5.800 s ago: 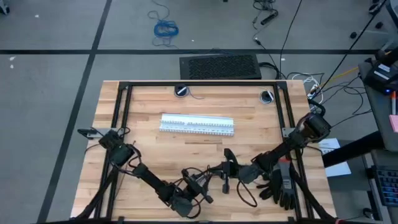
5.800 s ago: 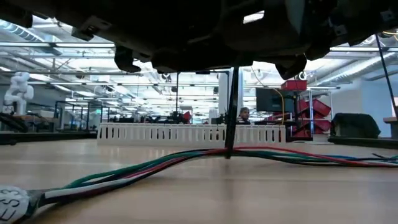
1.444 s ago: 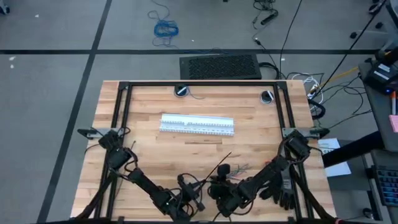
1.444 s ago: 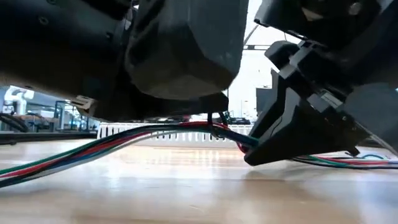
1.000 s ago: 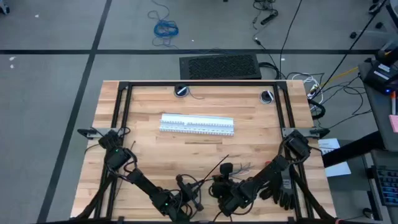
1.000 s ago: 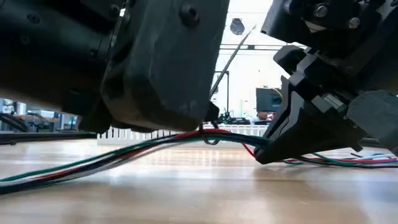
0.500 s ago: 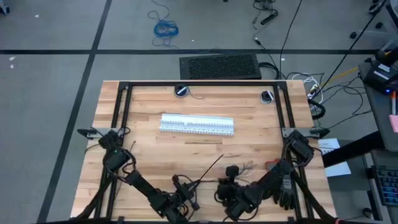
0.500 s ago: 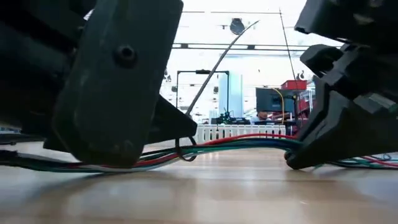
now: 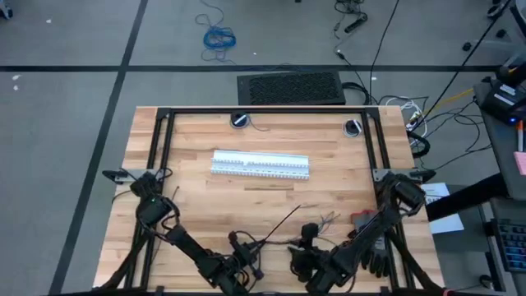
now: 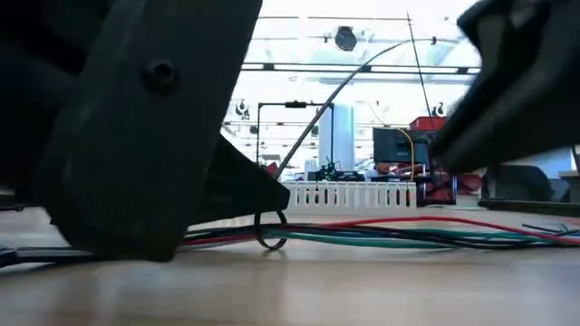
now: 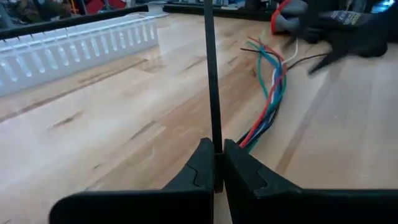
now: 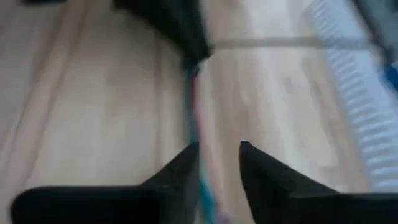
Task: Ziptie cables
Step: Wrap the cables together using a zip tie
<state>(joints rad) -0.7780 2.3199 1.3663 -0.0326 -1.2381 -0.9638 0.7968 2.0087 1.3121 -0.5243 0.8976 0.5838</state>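
High view. Left gripper (image 9: pixel 240 257), one, sits at the near edge of the table (image 9: pixel 197 140); one ziptie (image 9: pixel 278 226) rises from it, slanting away toward the white slotted strip (image 9: pixel 260 164), which lies well beyond. Right gripper (image 9: pixel 306 255), one, sits just beside the left, with the cables (image 9: pixel 322 222), one bundle, fanning out just past it. One black glove (image 9: pixel 380 256) lies outboard of the right arm.

Low view. The ziptie forms one small loop (image 10: pixel 270 230) around the cable bundle, just beside the left gripper's dark body; its tail arcs up and away. The bundle lies flat on the wood inside the loop, which is loose and not yet drawn down. No second ziptie is visible.

Left wrist view. The left gripper's fingers (image 11: pixel 200 163) are pressed together on the ziptie's tail, which stands straight up between them. Coloured wires run away ahead of them, ends splayed.

Right wrist view. The right gripper's fingers (image 12: pixel 180 168) stand apart, held in the air above the bundle; the picture is smeared.

Step in hand, by judgement: cinching, with the loop formed and the tail gripped. The next move calls for the right gripper to take the tail and draw it outward while the left holds still at the loop's head, until the loop bites.
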